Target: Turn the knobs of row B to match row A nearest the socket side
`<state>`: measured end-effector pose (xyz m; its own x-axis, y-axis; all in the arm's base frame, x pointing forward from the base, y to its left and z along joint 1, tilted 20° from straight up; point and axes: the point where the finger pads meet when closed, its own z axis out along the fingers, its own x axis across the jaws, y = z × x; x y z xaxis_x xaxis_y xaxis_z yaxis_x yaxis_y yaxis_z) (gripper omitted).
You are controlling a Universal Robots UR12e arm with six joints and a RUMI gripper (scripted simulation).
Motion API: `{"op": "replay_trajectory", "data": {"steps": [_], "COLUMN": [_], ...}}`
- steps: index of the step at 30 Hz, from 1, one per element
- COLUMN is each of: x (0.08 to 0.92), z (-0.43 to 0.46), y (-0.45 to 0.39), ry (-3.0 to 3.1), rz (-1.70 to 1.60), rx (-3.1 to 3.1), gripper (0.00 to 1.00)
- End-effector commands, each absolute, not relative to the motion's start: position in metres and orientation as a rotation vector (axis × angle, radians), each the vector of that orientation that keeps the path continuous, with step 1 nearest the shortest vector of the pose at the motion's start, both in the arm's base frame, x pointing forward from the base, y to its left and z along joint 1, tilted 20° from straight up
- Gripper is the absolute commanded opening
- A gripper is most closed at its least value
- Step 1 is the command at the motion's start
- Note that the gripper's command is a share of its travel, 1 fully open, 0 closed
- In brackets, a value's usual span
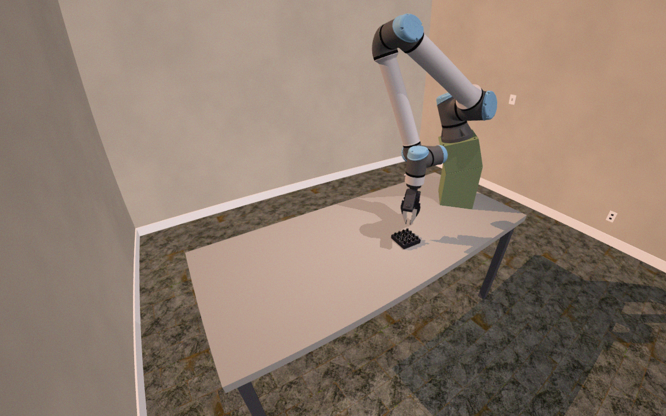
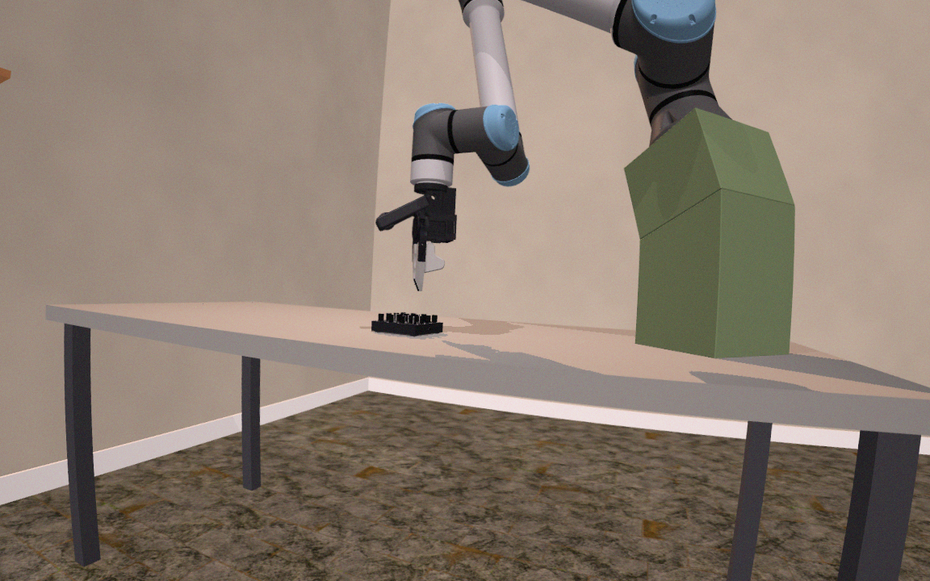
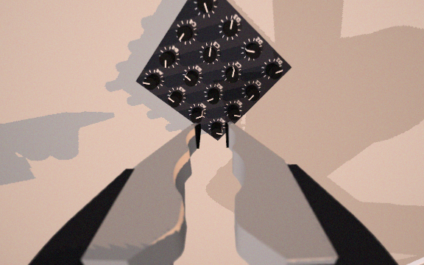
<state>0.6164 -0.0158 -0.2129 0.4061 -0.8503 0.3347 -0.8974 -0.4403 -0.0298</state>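
Observation:
The black knob box (image 1: 407, 238) (image 2: 406, 328) (image 3: 222, 65) lies on the table. In the wrist view, A1 (image 3: 216, 129) and B1 (image 3: 232, 110) point to the lower right or right. A2 (image 3: 197, 113) points right, B2 (image 3: 213, 96) lower left. A3 (image 3: 176, 99) and B3 (image 3: 191, 78) point upper left. A4 (image 3: 152, 81) points left, B4 (image 3: 167, 58) down. Exact marks are hard to read. The socket is not visible. My gripper (image 1: 409, 222) (image 2: 418, 290) (image 3: 213, 124) is narrowly open and empty above the box, its tips apart, appearing either side of A1 in the wrist view.
C1 (image 3: 252, 92) and D1 (image 3: 274, 70) are beyond B1, among several other upright knobs of rows C and D. The far corner of the box is cut off in the wrist view. The green robot pedestal (image 1: 461, 178) (image 2: 714, 267) stands on the table (image 1: 293, 289) (image 2: 237, 324).

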Motion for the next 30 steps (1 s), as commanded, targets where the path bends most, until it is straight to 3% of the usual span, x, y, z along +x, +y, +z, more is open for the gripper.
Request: {"op": "replay_trajectory", "data": {"steps": [1, 30], "x": [0.617, 0.62], "z": [-0.212, -0.23], "y": [-0.016, -0.021], "ry": [-1.568, -1.568], "rz": [0.456, 0.456], "rx": [2.501, 2.501], "gripper": [0.11, 0.11]}}
